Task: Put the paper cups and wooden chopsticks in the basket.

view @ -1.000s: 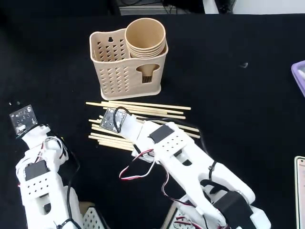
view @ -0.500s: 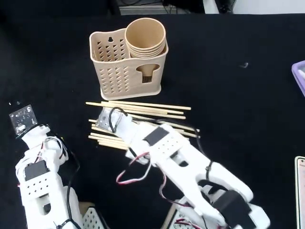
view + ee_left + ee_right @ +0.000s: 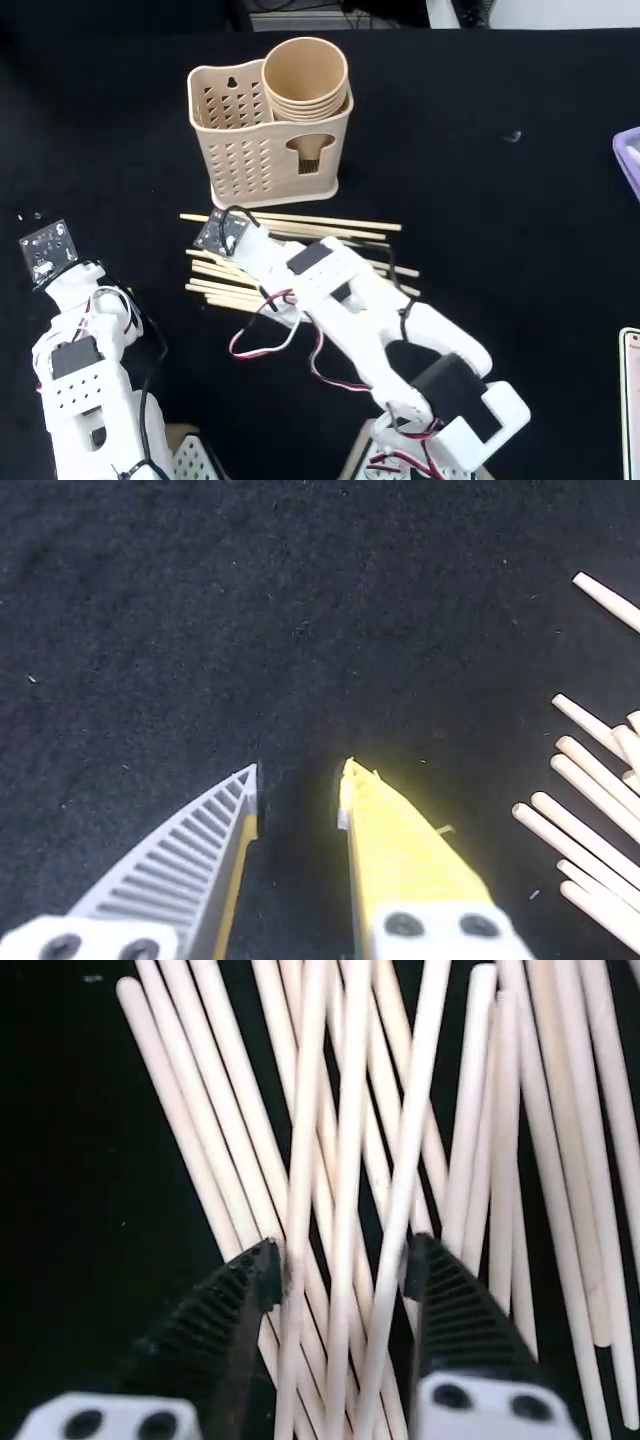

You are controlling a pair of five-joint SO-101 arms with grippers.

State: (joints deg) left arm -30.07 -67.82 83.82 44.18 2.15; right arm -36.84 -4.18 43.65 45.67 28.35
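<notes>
The right arm (image 3: 340,290) is getting ready to grab some wooden chopsticks (image 3: 345,1110).

Its jaws are standing open, low over the pile, with a few sticks lying between the two tips. The chopsticks are lying in a loose heap on the black counter (image 3: 500,250), just in front of the basket (image 3: 240,150). The paper cups (image 3: 305,75) are already sitting stacked in one side of the basket. The left arm (image 3: 75,370) is waiting over bare counter near the stick ends, and its jaws are open a little and holding nothing. To do this well, I think the right jaws should be going down until the tips touch the counter, then closing slowly around the middle of the sticks. That way the sticks should be staying level and not slipping out.
</notes>
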